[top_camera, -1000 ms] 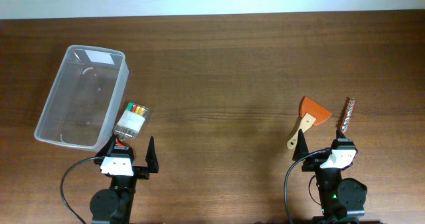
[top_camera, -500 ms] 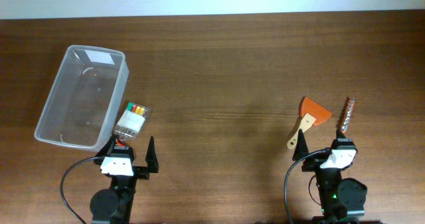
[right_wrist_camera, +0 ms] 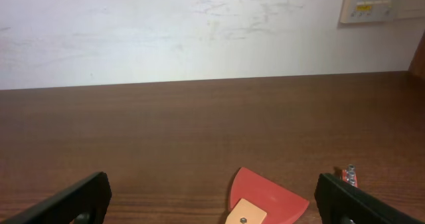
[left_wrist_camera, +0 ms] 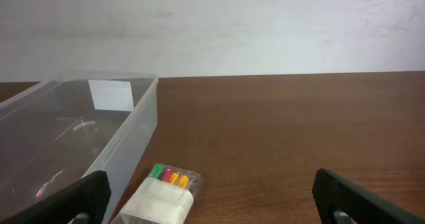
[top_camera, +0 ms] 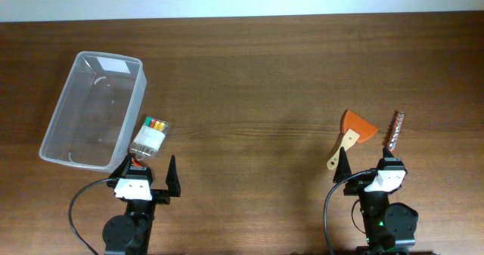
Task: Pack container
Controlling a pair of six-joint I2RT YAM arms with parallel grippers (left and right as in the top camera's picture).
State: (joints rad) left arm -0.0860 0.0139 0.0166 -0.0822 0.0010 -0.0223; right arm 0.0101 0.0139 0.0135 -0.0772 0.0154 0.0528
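From overhead, the container [top_camera: 91, 111] is being seen on the bench [top_camera: 257, 81] near the far left corner. Its long sides are slanting toward the near edge, and nothing is being carried inside it. A small clear pack of coloured markers [top_camera: 150, 137] is being seen just beside its near right side. The left gripper [top_camera: 150, 168] is being held at the near edge just in front of that pack, jaws spread around nothing. Toward the near right corner, an orange scraper with a wooden handle [top_camera: 352, 134] and a slim patterned stick [top_camera: 394, 131] are being seen side by side, not touching. The right gripper [top_camera: 367, 160] is being held at the near edge just in front of them, jaws likewise spread and empty.

In the left wrist view, the container's right wall and a white label are being shown on the left. The marker pack is being shown just beside that wall; whether they are touching cannot be told.

In the right wrist view, the scraper's blade is being shown low between the spread jaws, touched by neither. A wall panel [right_wrist_camera: 382, 1] is being shown beyond the far edge.
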